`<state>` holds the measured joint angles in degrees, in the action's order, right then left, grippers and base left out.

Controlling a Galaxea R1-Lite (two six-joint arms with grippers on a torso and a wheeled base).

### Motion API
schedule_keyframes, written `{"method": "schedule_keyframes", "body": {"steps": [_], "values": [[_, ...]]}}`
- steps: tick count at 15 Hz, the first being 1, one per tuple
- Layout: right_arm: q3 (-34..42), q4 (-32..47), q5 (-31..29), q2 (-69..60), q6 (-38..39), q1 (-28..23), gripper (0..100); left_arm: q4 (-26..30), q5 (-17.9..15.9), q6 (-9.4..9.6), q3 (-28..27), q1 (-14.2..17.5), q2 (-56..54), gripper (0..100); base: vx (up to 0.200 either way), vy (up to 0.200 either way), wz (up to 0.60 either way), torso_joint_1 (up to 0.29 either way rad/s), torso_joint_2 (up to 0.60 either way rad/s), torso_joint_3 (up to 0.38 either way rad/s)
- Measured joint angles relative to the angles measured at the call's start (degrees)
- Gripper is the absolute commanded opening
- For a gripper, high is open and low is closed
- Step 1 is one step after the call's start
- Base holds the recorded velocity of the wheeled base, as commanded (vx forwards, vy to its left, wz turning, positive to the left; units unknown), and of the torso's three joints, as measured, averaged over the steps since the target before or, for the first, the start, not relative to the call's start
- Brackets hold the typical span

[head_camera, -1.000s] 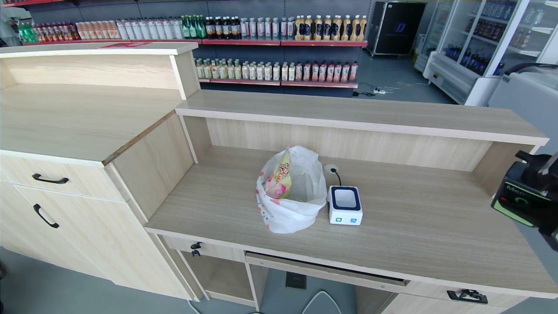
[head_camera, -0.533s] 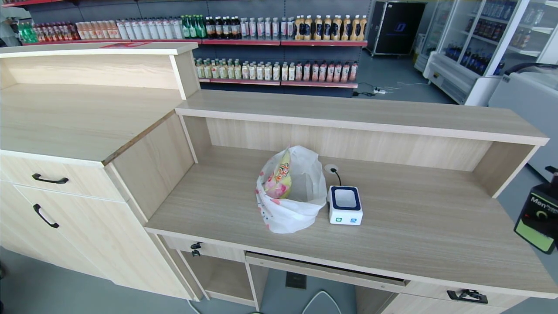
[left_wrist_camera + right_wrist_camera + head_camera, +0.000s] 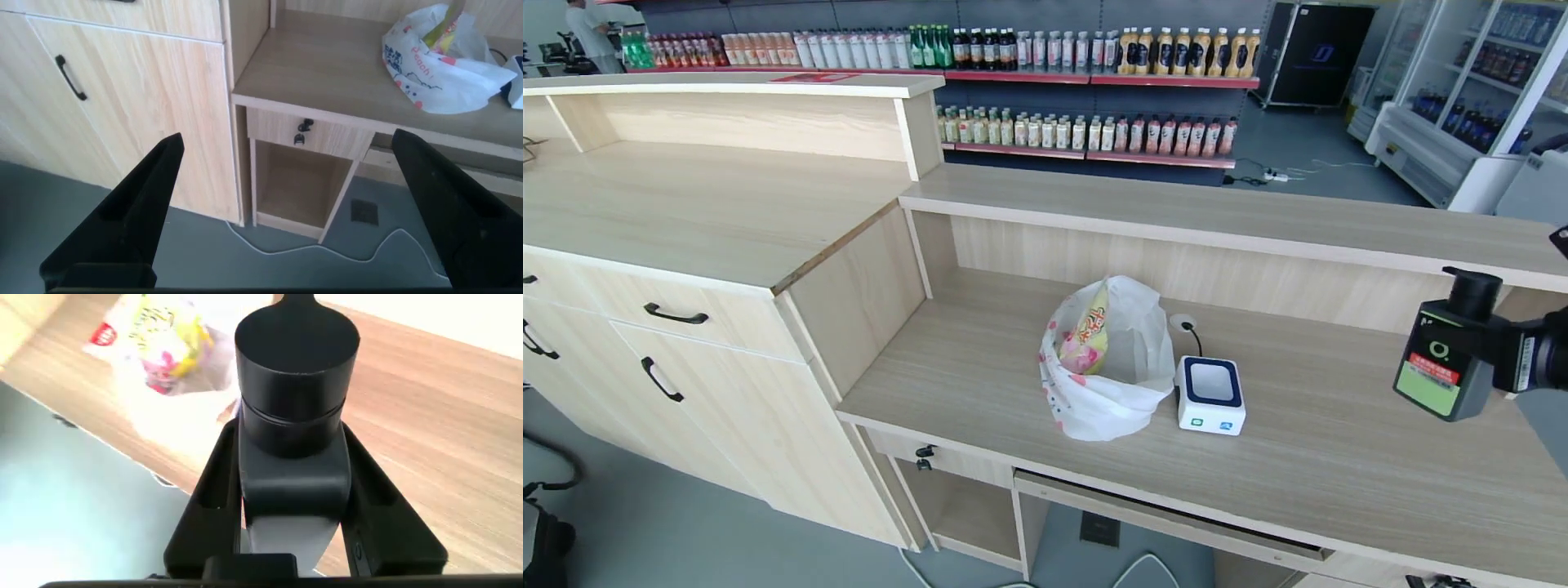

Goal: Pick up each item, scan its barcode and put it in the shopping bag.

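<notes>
A white plastic shopping bag (image 3: 1107,392) stands open on the lower counter (image 3: 1323,457) with a yellow snack packet (image 3: 1088,335) upright inside it. Right beside it sits a white scanner (image 3: 1210,394) with a blue-rimmed window. My right gripper (image 3: 1503,355) is shut on a dark bottle (image 3: 1445,367) with a black cap and a green label, held upright above the counter's right part. In the right wrist view the bottle (image 3: 296,367) sits between the fingers (image 3: 208,514), with the bag (image 3: 172,400) beyond. My left gripper (image 3: 288,140) hangs open and holds nothing, low beside the counter front, above the floor.
A raised ledge (image 3: 1217,216) runs behind the lower counter. A taller cabinet (image 3: 711,212) with drawers stands to the left. Bare counter lies between scanner and bottle. Drink shelves (image 3: 1086,77) and glass-door fridges (image 3: 1462,106) stand in the room behind.
The head camera has shifted, so the whole scene sits further right. The right gripper with the bottle dipped at the counter's right end, then rose and came in over the counter, turning the bottle.
</notes>
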<state>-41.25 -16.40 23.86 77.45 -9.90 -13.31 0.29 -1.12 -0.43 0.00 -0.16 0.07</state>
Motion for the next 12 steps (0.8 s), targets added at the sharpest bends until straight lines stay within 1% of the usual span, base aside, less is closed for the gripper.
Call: {"method": "schedule_keyframes", "body": {"steps": [1, 2, 3, 6, 9, 11, 12], "values": [[-1.83, -0.24, 6.17, 2.1, 4.05, -0.44, 0, -0.02, 0.0, 0.0, 0.0, -0.05, 0.0, 100, 0.0, 0.0, 0.0, 0.0, 0.0, 0.0], [-3.67, -0.22, 10.85, 4.44, 8.23, -0.99, 0, 0.0, 0.0, 0.0, 0.0, 0.0, 0.0, 100, 0.0, 0.0, 0.0, 0.0, 0.0, 0.0], [-5.5, -0.18, 12.48, 6.89, 10.45, -1.49, 0, -0.02, 0.0, 0.0, 0.0, 0.0, 0.0, 100, 0.0, 0.0, 0.0, 0.0, 0.0, 0.0], [-9.05, -0.93, 13.36, 13.04, 13.8, -2.06, 0, -0.07, 0.0, 0.0, 0.0, 0.05, 0.0, 100, 0.0, 0.0, 0.0, 0.0, 0.0, 0.0], [-12.36, -4.73, 13.82, 19.35, 19.49, -2.01, 0, -0.05, 0.0, 0.0, 0.0, -0.05, 0.0, 100, 0.0, 0.0, 0.0, 0.0, 0.0, 0.0], [-15.64, -5.99, 16.29, 23.95, 24.45, -2.12, 0, -0.05, -0.02, 0.0, 0.0, -0.05, 0.0, 100, 0.0, 0.0, 0.0, 0.0, 0.0, 0.0], [-16.49, -6.16, 18.04, 25.75, 24.84, -2.28, 0, -0.02, -0.02, 0.0, 0.0, 0.0, 0.0, 100, 0.0, 0.0, 0.0, 0.0, 0.0, 0.0]]}}
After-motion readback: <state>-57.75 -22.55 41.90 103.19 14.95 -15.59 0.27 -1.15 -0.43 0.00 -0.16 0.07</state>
